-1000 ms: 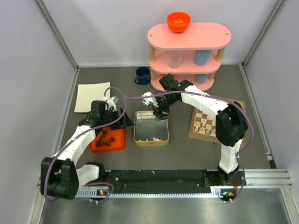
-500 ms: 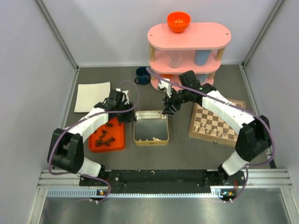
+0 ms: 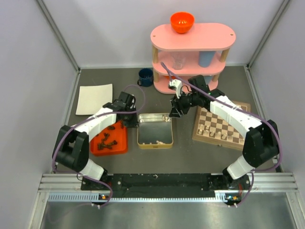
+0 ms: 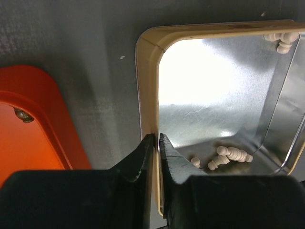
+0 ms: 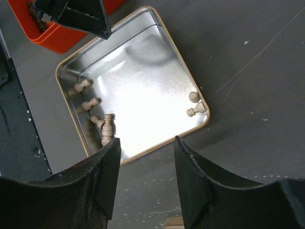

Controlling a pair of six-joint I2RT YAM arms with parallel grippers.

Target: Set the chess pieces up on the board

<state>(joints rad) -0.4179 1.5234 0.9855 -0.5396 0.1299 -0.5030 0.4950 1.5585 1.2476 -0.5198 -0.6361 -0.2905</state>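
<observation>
The left gripper (image 4: 156,143) pinches the tin (image 4: 145,95) by its wall, probably to steady it. The right gripper (image 5: 145,157), jaws apart and empty, hovers over pale chess pieces (image 5: 107,125) inside (dark ones sit in the orange tray (image 3: 121,143)). The board (image 3: 224,125), partly set, lies rightward.

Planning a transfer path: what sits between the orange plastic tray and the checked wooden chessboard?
The square silver metal tin, with a few cream chess pieces inside, lies between them, in the top view.

Grey table (image 3: 190,153), pale (perhaps white) walls (image 3: 28,71)
</observation>
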